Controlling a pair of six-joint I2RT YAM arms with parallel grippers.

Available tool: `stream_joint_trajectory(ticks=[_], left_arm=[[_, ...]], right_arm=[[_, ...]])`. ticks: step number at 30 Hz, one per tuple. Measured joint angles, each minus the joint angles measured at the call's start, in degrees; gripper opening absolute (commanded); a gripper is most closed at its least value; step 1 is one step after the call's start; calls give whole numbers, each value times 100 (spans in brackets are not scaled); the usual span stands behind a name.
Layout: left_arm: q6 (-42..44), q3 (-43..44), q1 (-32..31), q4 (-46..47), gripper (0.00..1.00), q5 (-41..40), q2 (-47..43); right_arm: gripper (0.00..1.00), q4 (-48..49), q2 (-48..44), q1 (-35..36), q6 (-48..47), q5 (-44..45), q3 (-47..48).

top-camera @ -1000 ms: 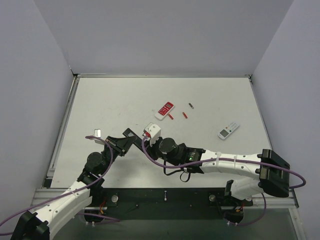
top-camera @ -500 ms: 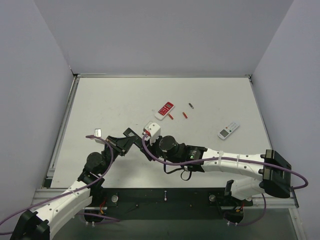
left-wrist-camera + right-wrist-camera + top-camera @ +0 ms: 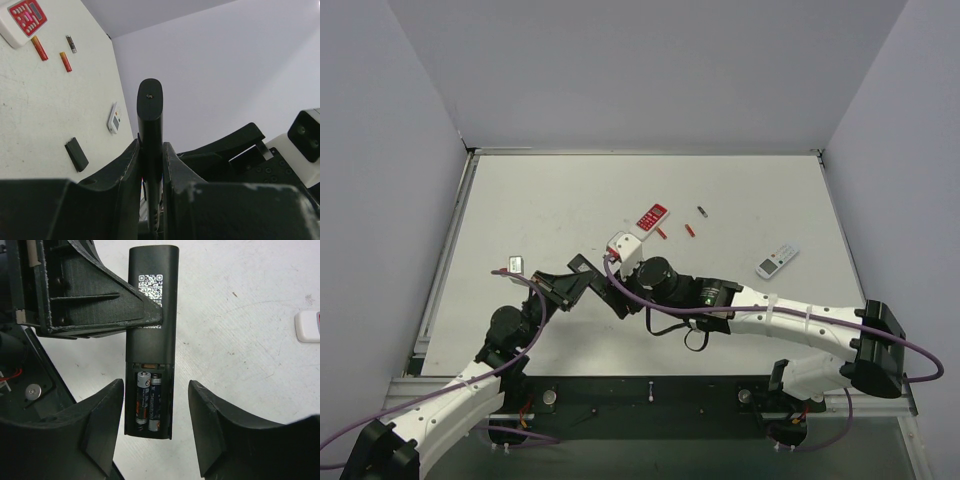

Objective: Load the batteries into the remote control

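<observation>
Between the clamped fingers of the left gripper (image 3: 150,152), the black remote control (image 3: 152,300) stands edge-on. The right gripper (image 3: 156,385) straddles its open bay, jaws apart and clear of it. Only the right wrist view shows two batteries (image 3: 148,401) seated there; the left wrist view shows loose batteries (image 3: 39,48) beside the red-and-white remote (image 3: 22,20).

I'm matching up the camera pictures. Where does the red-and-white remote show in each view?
Top external: the red-and-white remote lies mid-table, beyond both arms.
Left wrist: that remote fills the top-left corner.
Right wrist: only its white end, at the right edge.
Shared landmark: the black remote, held in the left claw, shows in all three.
</observation>
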Motion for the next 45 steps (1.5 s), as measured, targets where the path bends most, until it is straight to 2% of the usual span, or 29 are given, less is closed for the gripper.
stream_joint_trajectory(ticks=[4, 8, 14, 25, 45], left_arm=[[0, 0, 0, 20, 0, 50, 42], [0, 0, 0, 28, 0, 79, 90], [7, 0, 0, 28, 0, 155, 142], [68, 0, 0, 28, 0, 229, 173], [111, 2, 0, 28, 0, 289, 260]], right_arm=[[48, -476, 0, -4, 0, -195, 380], [37, -1021, 2, -4, 22, -341, 863], [27, -1794, 201, -105, 201, -463, 1635], [26, -2726, 890, -306, 455, -826, 2072], [19, -2892, 1163, -306, 476, -1069, 2197]])
